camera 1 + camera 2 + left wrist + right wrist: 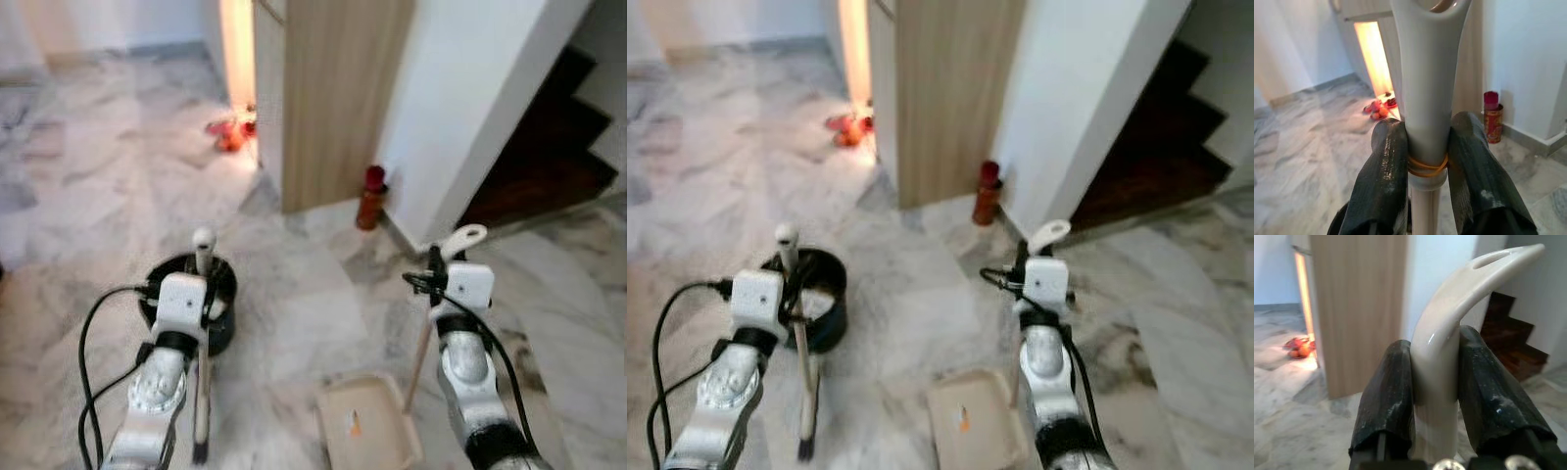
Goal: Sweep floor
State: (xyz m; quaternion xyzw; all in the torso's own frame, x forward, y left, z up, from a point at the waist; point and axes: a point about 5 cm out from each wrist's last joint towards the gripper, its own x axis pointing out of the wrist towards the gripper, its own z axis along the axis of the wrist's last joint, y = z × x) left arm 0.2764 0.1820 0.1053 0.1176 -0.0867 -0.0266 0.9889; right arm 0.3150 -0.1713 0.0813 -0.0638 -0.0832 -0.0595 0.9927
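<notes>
Soft, even daylight fills the pale marble floor [88, 196], while a warm orange glow [237, 59] burns out beside the wooden panel [333, 98]. Both eye views are slightly hazy. The dark stairs [549, 147] sit in shadow. Wrist-view backgrounds are blurred.

The floor [323, 294] is polished grey-veined marble with a soft sheen. The broom handle [1427, 98] looks like smooth pale plastic, ringed by a rubber band [1426, 167]. The dustpan handle [1449, 328] is glossy cream plastic. The fingers [1383, 396] look matt, scuffed black rubber. The cabinet panel [333, 98] is matt light wood.
</notes>
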